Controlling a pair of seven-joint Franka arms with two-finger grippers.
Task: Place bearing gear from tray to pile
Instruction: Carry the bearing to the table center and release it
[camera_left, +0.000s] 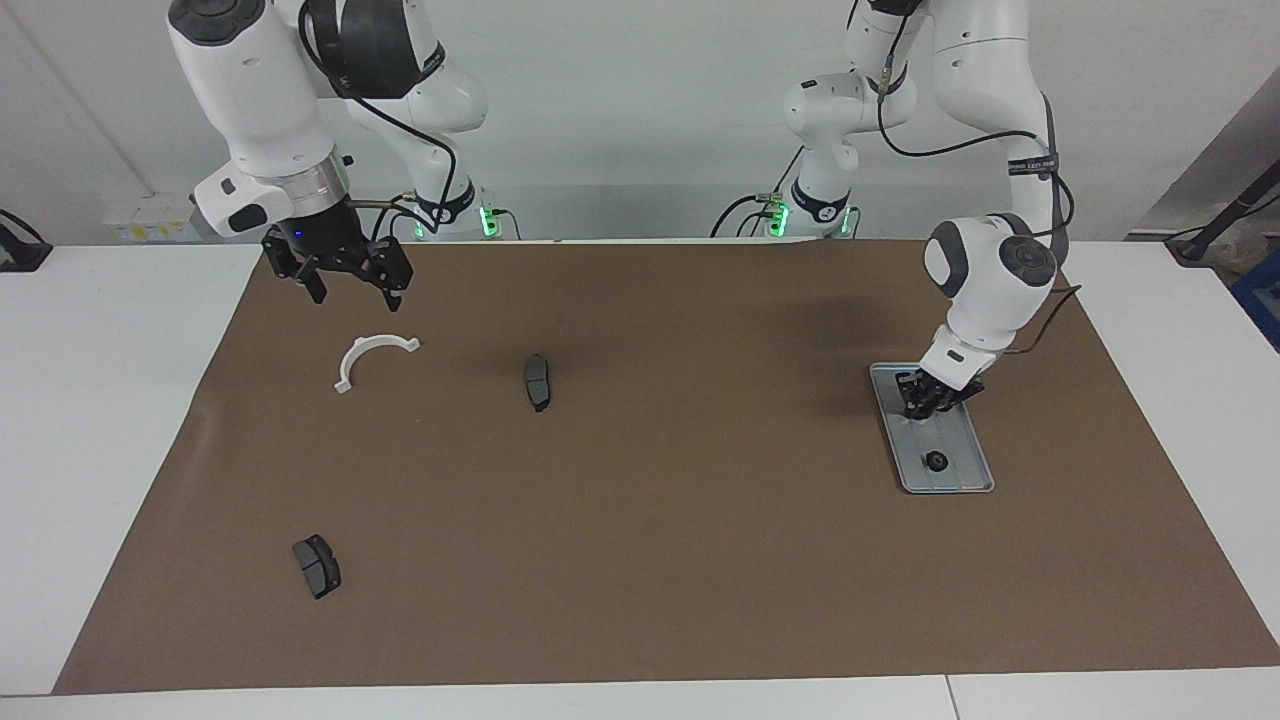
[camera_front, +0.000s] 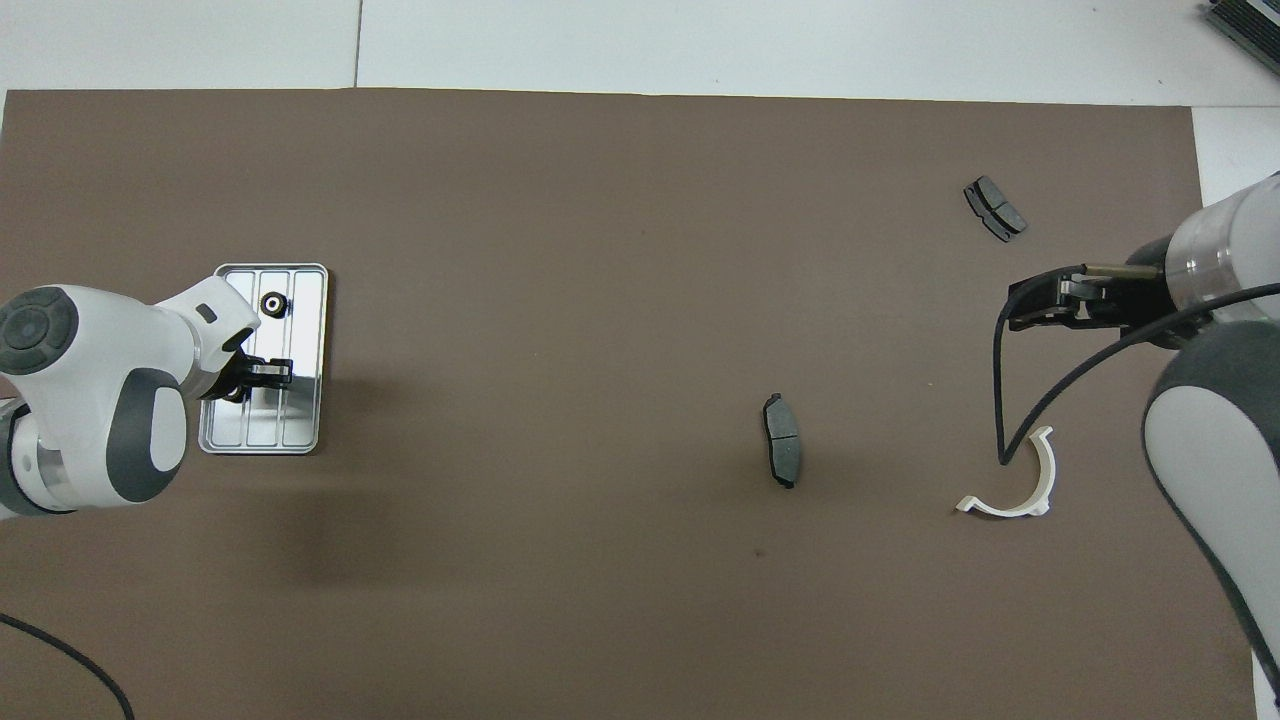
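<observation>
The silver tray (camera_left: 962, 438) (camera_front: 301, 405) lies on the brown mat at the left arm's end. My left gripper (camera_left: 925, 404) (camera_front: 244, 384) is down in the tray's half nearer the robots, shut on a small black bearing gear that its fingers mostly hide. Another bearing gear (camera_left: 936, 461) (camera_front: 272, 303) sits free in the tray's farther half. The pile is spread toward the right arm's end: a white half-ring (camera_left: 355, 352) (camera_front: 1048, 470) and two dark pads (camera_left: 538, 381) (camera_left: 316, 565). My right gripper (camera_left: 355, 296) (camera_front: 1020, 312) hangs open over the mat beside the half-ring, holding nothing.
The brown mat (camera_left: 680, 560) covers most of the white table. One pad (camera_front: 782, 442) lies near mid-table, the other pad (camera_front: 995, 208) far out from the robots. A black cable (camera_front: 1010, 400) loops down from the right arm over the half-ring.
</observation>
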